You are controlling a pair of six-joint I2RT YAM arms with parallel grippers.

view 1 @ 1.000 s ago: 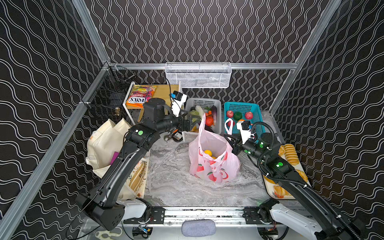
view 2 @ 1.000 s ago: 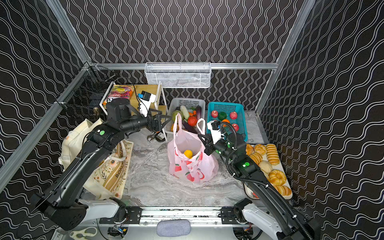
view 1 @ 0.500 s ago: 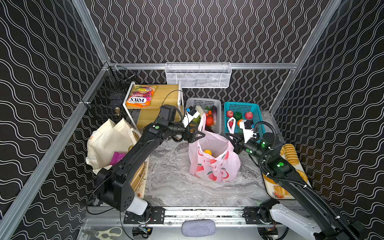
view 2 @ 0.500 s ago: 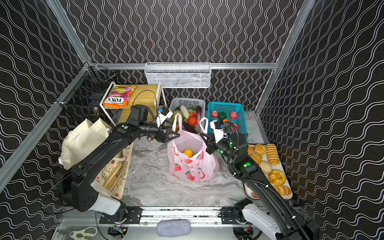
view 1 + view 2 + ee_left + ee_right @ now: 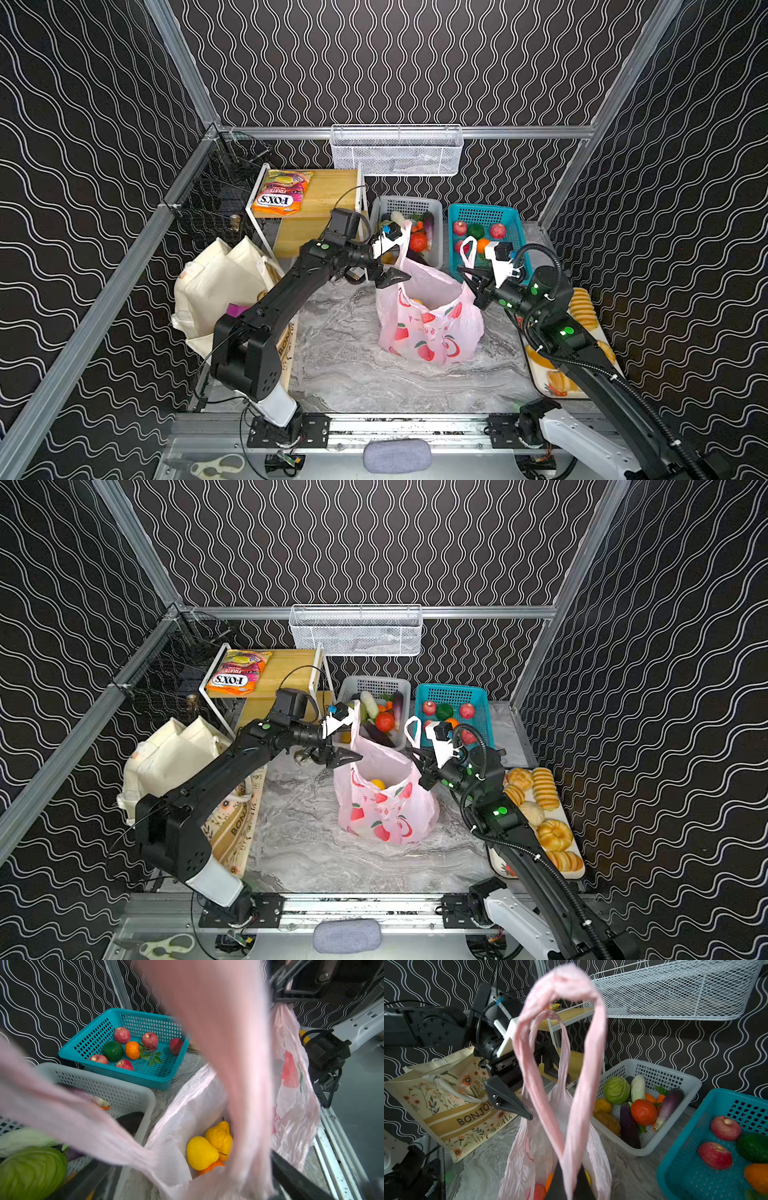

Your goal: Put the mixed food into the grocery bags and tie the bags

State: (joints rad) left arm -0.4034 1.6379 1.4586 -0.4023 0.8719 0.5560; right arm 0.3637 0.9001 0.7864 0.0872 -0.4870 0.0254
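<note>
Left pincer (image 5: 549, 1100) reached pink bag (image 5: 428, 328), spread wide; right pincer (image 5: 465, 273) pinches its handle (image 5: 468, 249).

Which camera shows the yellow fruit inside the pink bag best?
Left wrist: it looks straight into the pink bag at two yellow fruits. Both top views catch one small yellow patch; right wrist shows only a sliver.

Inside the pink plastic bag (image 5: 182, 1109) lie yellow toy fruits (image 5: 201, 1153).

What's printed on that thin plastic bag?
Red fruit on pale pink; the plastic bag is clearest in a top view.
</note>
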